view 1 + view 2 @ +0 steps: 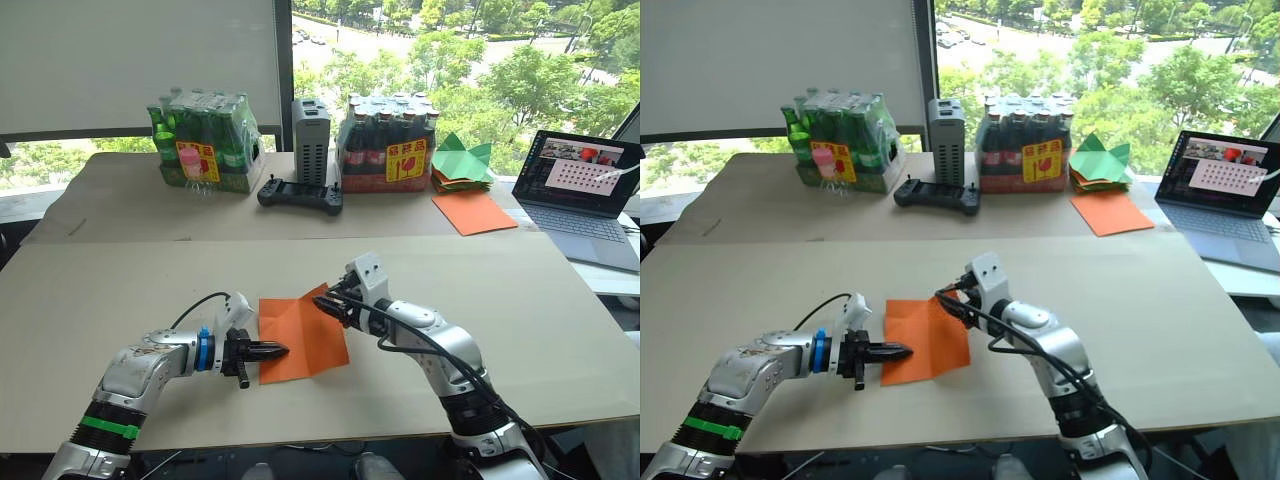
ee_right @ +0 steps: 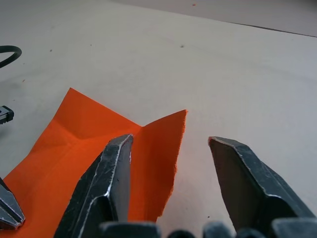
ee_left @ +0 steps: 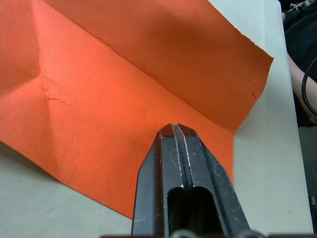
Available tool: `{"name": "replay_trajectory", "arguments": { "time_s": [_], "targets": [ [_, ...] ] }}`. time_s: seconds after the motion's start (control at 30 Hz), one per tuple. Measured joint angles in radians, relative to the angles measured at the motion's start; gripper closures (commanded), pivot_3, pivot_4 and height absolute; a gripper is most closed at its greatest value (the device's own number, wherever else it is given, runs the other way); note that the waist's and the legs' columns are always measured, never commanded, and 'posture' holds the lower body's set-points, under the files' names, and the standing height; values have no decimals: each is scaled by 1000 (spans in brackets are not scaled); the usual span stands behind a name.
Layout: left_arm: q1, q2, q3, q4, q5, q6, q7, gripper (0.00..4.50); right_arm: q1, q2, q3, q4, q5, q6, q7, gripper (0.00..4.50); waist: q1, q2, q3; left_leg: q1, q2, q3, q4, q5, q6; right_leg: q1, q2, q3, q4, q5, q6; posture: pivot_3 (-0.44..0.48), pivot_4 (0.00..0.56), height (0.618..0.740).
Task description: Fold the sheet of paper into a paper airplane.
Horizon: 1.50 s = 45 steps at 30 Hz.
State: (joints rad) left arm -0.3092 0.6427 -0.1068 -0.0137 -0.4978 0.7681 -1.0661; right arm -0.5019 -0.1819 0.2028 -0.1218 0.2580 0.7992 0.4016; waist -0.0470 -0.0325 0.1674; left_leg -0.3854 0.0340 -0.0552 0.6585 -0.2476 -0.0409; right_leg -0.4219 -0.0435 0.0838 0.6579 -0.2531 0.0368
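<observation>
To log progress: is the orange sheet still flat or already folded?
Partly folded: the sheet of paper shows creases, and its far edge flap stands raised near the right gripper.

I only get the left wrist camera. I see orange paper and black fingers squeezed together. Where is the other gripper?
Observer: The right gripper is at the far right corner of the sheet of paper, across from the left gripper.
Operator: Is it squeezed shut too?
Observer: No, its fingers are open, and a raised flap of the sheet's edge stands between them.
Operator: Is there more paper anywhere?
Observer: Yes, a smooth orange sheet lies far back on the right, beside a laptop, with green paper pieces just behind it.
</observation>
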Motion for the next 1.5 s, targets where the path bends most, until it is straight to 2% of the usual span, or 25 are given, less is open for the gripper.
{"name": "replay_trajectory", "arguments": {
  "time_s": [0.03, 0.07, 0.37, 0.6, 0.73, 0.77, 0.8, 0.83, 1.1, 1.23, 1.5],
  "targets": [
    [0, 0, 0, 0, 0, 0, 0, 4500, -3, 1, 2, 3, -2, 0, 0, 3342, 0, 0, 0, 0, 0, 0, 0, 0, 0, 0, 0, 0, 0, 0, 0, 0, 150, 740],
    [0, 0, 0, 0, 0, 0, 0, 4500, -4, 2, 3, 4, -2, 0, 0, 3562, 0, 0, 0, 0, 0, 0, 0, 0, 0, 0, 0, 0, 0, 0, 0, 0, 150, 740],
    [1, 0, 2, 0, -3, 1, 1, 4500, -4, -29, 54, 3, -40, -1, 20, 3562, 0, 0, 0, 0, 0, 0, 0, 0, 0, 0, 0, 0, 0, 0, 0, 0, 150, 740],
    [1, 0, 3, 2, -3, 1, 1, 4500, -4, -103, 173, -5, -155, -128, 58, 3562, -1, 0, 0, 0, 0, 0, 0, 0, 0, 0, 0, 0, 0, 0, 0, 0, 150, 740],
    [1, 0, 4, 3, -3, 1, 2, 4500, -2, -104, 182, -6, -187, -173, 64, 3562, -1, 0, 0, 0, 0, 0, 0, 0, 0, 0, 0, 0, 0, 0, 0, 0, 150, 740],
    [1, 0, 3, 3, -3, 1, 2, 4500, -2, -101, 181, -6, -191, -177, 67, 4080, -1, 0, 0, 0, 0, 0, 0, 0, 0, 0, 0, 0, 0, 0, 0, 0, 150, 740],
    [1, 0, 3, 3, -4, 1, 2, 4500, -2, -99, 181, -6, -195, -181, 69, 4361, -1, 0, 0, 0, 0, 0, 0, 0, 0, 0, 0, 0, 0, 0, 0, 0, 150, 740],
    [1, 0, 3, 3, -4, 1, 2, 4500, -2, -98, 181, -6, -198, -185, 71, 4444, -1, 0, 0, 0, 0, 0, 0, 0, 0, 0, 0, 0, 0, 0, 0, 0, 150, 740],
    [1, 0, 3, 3, -5, 1, 3, 4500, 8, -105, 189, -6, -239, -222, 88, 4444, -1, 0, 0, 0, 0, 0, 0, 0, 0, 0, 0, 0, 0, 0, 0, 0, 150, 740],
    [1, 0, 3, 3, -5, 1, 4, 4500, 8, -134, 234, -6, -297, -289, 98, 4444, -1, 0, 0, 0, 0, 0, 0, 0, 0, 0, 0, 0, 0, 0, 0, 0, 150, 740],
    [1, -1, 5, 2, -9, 9, 10, 4500, -11, -255, 420, 72, -616, -618, 77, 4444, -1, 0, 0, 1, 0, 1, 0, 0, 0, 0, 0, 0, 0, 0, 0, 0, 150, 740]
  ]
}}
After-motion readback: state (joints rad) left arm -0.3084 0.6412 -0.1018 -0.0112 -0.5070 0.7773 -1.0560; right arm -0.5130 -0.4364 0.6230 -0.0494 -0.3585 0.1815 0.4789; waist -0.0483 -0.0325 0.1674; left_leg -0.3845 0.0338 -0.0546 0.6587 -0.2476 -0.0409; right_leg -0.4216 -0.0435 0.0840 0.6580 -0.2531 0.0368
